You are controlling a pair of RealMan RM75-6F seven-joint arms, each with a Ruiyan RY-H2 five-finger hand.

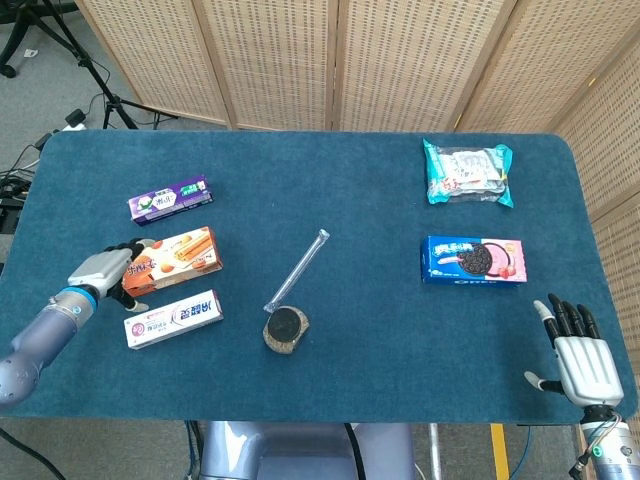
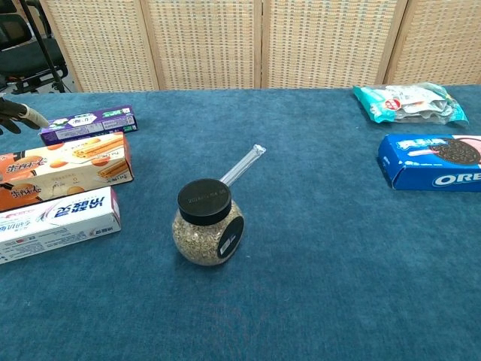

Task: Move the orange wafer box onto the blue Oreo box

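The orange wafer box [image 1: 178,258] [image 2: 68,170] lies flat at the table's left. My left hand [image 1: 103,272] is at the box's left end, its dark fingers spread on either side of that end. In the chest view only its fingertips [image 2: 16,113] show, at the left edge, beyond the box and apart from it. The blue Oreo box [image 1: 472,259] [image 2: 436,160] lies flat at the right with nothing on it. My right hand [image 1: 577,352] hovers near the front right corner, fingers spread and empty, a little in front of the Oreo box.
A purple box [image 1: 170,200] [image 2: 89,124] lies behind the wafer box and a white toothpaste box [image 1: 173,318] [image 2: 56,224] in front of it. A black-lidded jar [image 1: 286,329] [image 2: 208,223] and a clear tube [image 1: 300,265] sit mid-table. A teal snack pack [image 1: 467,172] lies behind the Oreo box.
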